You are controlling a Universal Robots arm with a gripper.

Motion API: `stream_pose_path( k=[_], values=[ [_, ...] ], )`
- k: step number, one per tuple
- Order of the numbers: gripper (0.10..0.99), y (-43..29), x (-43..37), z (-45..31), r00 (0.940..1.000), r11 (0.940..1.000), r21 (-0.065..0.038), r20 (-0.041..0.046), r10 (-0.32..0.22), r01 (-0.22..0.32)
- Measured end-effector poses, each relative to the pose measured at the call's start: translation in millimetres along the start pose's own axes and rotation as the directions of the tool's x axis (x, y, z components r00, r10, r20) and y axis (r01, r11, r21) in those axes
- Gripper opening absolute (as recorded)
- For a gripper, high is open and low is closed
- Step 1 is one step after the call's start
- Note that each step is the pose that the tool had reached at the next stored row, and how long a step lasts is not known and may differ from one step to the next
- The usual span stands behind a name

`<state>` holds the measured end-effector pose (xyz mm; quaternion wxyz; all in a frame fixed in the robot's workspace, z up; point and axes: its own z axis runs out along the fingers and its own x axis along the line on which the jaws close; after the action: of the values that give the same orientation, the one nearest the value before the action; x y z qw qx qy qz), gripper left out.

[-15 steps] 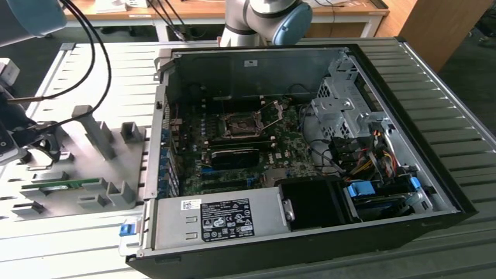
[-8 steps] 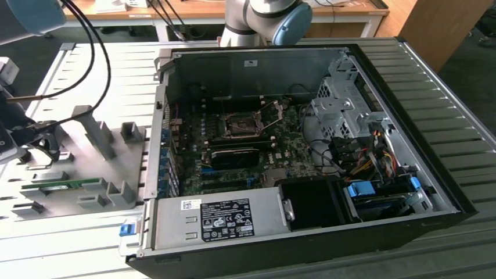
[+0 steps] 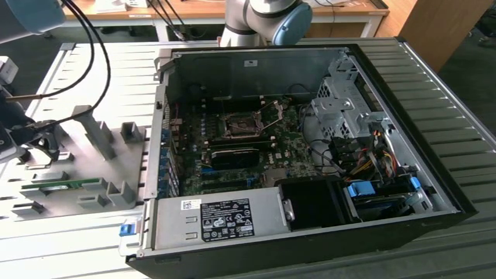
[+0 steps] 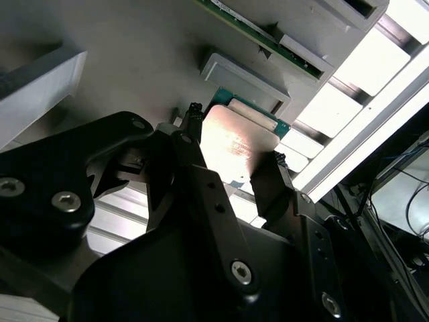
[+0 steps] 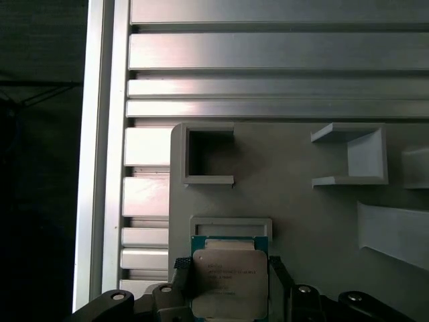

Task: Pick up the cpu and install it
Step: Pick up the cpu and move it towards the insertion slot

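Note:
The cpu (image 5: 230,282), a flat square chip with a silver-grey top and a thin green rim, lies between my black fingers in both wrist views. It sits just off the low grey bracket (image 5: 231,225) of the fixture plate. My gripper (image 5: 230,267) is shut on the cpu (image 4: 234,144), with one fingertip (image 4: 194,124) against one edge and the other against the opposite edge. In the exterior view my gripper (image 3: 35,142) hangs over the fixture plate (image 3: 78,168) at the exterior view's left. The open black socket (image 3: 244,125) sits on the motherboard inside the case.
The open computer case (image 3: 310,58) fills the middle and right of the exterior view, with a drive cage, cables and a power supply (image 3: 220,218). A green memory stick (image 3: 62,185) rests in the fixture. Grey uprights (image 3: 97,131) stand on the plate near my gripper. Cables (image 3: 89,46) arc overhead.

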<state>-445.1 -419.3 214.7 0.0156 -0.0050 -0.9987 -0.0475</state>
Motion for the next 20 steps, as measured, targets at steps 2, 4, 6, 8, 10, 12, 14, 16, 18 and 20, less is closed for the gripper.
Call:
stream_pose_path(
  k=[2, 4, 6, 8, 10, 12, 14, 16, 18, 20],
  values=[
    [0.541, 0.0, 0.0, -0.4, 1.0000, 1.0000, 0.000, 0.0001, 0.000, 0.000],
    [0.541, 0.0, 0.0, -0.7, 1.0000, 1.0000, 0.000, 0.0000, 0.000, 0.000],
    [0.541, 0.2, 0.0, -2.4, 1.0000, 1.0000, 0.000, 0.0000, 0.000, 0.000],
    [0.541, 0.3, 0.1, -2.7, 1.0000, 1.0000, 0.000, 0.0000, 0.000, 0.000],
    [0.541, 0.3, 0.1, -3.3, 1.0000, 1.0000, 0.000, -0.0002, 0.000, 0.000],
    [0.541, 0.4, 0.1, -3.9, 1.0000, 1.0000, 0.000, 0.0000, 0.000, 0.000],
    [0.541, 0.4, 0.1, -4.6, 1.0000, 1.0000, 0.000, 0.0000, 0.000, 0.000],
    [0.541, 0.5, 0.2, -5.3, 1.0000, 1.0000, 0.000, 0.0000, 0.000, 0.000],
    [0.541, 0.6, 0.2, -5.8, 1.0000, 1.0000, 0.000, 0.0001, 0.000, 0.000],
    [0.541, 0.6, 0.2, -6.4, 1.0000, 1.0000, 0.000, 0.0000, 0.000, 0.000]
  ],
)
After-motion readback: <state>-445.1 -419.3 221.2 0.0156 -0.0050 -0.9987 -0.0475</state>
